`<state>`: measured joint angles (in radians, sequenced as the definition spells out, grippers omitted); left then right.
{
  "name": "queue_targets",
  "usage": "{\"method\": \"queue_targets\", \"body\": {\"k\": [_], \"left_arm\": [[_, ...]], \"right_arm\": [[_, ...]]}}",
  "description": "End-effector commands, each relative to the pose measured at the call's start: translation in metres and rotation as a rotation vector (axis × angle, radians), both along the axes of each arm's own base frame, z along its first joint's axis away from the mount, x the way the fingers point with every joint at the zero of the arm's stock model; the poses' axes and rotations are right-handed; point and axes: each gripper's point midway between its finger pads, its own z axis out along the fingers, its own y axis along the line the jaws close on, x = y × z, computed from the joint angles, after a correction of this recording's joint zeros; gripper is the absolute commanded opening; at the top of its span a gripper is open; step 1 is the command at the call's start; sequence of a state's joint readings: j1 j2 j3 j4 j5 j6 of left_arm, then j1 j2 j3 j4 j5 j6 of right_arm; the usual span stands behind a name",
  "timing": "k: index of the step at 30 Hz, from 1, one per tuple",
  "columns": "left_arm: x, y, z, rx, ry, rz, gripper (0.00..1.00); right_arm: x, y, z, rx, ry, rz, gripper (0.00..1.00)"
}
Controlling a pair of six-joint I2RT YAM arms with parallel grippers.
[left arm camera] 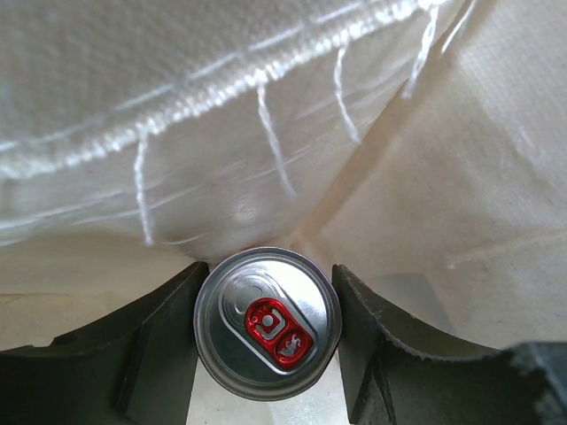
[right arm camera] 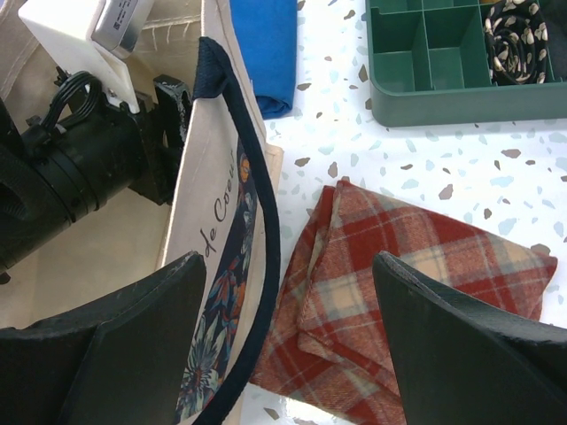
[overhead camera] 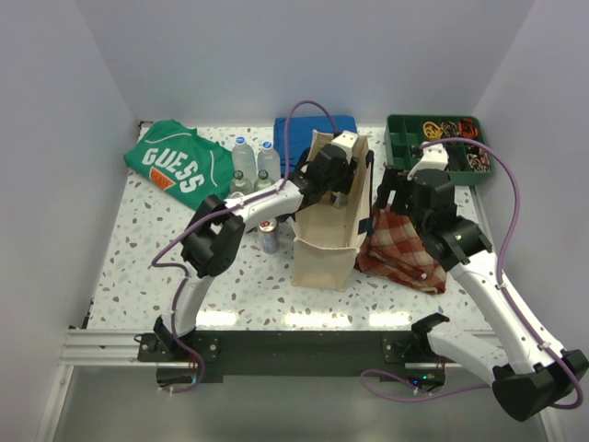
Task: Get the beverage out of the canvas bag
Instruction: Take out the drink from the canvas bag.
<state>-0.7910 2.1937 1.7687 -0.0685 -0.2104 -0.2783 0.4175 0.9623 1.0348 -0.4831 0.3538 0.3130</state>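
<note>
The cream canvas bag (overhead camera: 327, 249) stands upright mid-table, and its navy handle (right arm camera: 266, 230) shows in the right wrist view. My left gripper (overhead camera: 336, 180) reaches down into its open mouth. Inside, against the bag's pale cloth wall (left arm camera: 177, 133), a silver beverage can with a red pull tab (left arm camera: 267, 323) stands between my left gripper's (left arm camera: 267, 270) dark fingers, which press on both its sides. My right gripper (overhead camera: 396, 189) hovers open just right of the bag. In its own view the right gripper (right arm camera: 285, 261) spans the bag's printed side and the plaid cloth, holding nothing.
A red plaid cloth (overhead camera: 405, 249) lies right of the bag, a green compartment tray (overhead camera: 442, 147) behind it. A blue folded cloth (overhead camera: 313, 129) sits behind the bag. Clear bottles (overhead camera: 253, 166), a small can (overhead camera: 269, 238) and a green GUESS shirt (overhead camera: 179, 166) are to the left.
</note>
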Motion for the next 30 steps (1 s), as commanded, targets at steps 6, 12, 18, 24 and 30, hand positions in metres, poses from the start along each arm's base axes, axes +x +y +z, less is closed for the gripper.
{"method": "queue_targets", "body": {"k": [6, 12, 18, 24, 30], "left_arm": [[-0.011, 0.001, -0.009, 0.030, 0.012, -0.011, 0.00], [-0.014, 0.008, 0.024, 0.039, -0.034, -0.012, 0.00], [-0.016, 0.011, 0.058, 0.036, -0.072, -0.033, 0.00], [-0.017, 0.016, 0.078, 0.051, -0.099, -0.037, 0.00], [-0.020, 0.017, 0.095, 0.036, -0.124, -0.051, 0.00]], "right_arm": [[0.006, -0.003, 0.028, 0.028, -0.079, -0.021, 0.80], [0.005, -0.002, 0.029, 0.029, -0.082, -0.018, 0.80], [0.005, -0.002, 0.028, 0.031, -0.082, -0.018, 0.80], [0.006, -0.001, 0.028, 0.034, -0.082, -0.016, 0.80], [0.006, -0.001, 0.028, 0.034, -0.082, -0.016, 0.81]]}}
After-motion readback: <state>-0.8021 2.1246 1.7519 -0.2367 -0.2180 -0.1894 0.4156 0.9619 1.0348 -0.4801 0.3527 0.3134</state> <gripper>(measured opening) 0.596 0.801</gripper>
